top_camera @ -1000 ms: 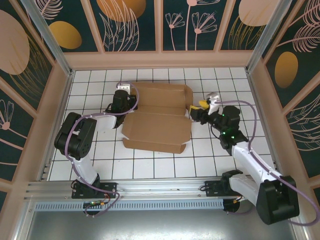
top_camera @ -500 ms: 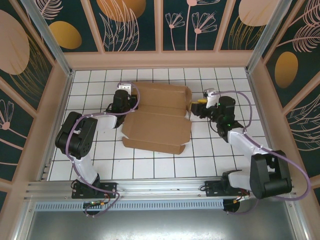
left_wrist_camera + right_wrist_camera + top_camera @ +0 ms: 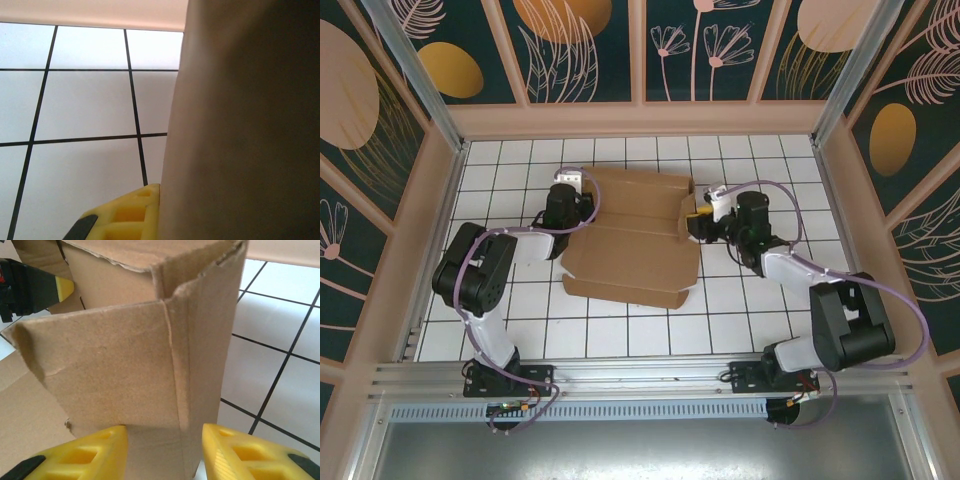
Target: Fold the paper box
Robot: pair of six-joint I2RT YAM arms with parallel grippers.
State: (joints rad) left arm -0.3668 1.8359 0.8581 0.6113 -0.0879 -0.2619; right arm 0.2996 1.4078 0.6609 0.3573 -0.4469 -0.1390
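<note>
The paper box (image 3: pixel 635 235), plain brown cardboard, lies partly folded on the white tiled floor. Its far panel (image 3: pixel 640 190) stands up and its near panel lies flat. My left gripper (image 3: pixel 578 203) is at the box's left edge, shut on a raised side flap (image 3: pixel 240 130). One yellow finger (image 3: pixel 135 210) presses the flap and the other is hidden behind it. My right gripper (image 3: pixel 695 222) is at the box's right end. Its jaws (image 3: pixel 164 440) stand open astride the upright folded corner (image 3: pixel 115 360), a yellow finger on each side. The left gripper's black and yellow finger (image 3: pixel 35 287) shows beyond the box.
Wooden walls (image 3: pixel 640 120) close in the tiled floor (image 3: pixel 620 330) on three sides. An aluminium rail (image 3: pixel 620 375) runs along the near edge by the arm bases. Bare tiles lie in front of the box and to the right of my right arm (image 3: pixel 790 270).
My right gripper has moved down and a little left at the box's upright right side flap, and its jaws have narrowed around it. The left gripper has stayed put.
</note>
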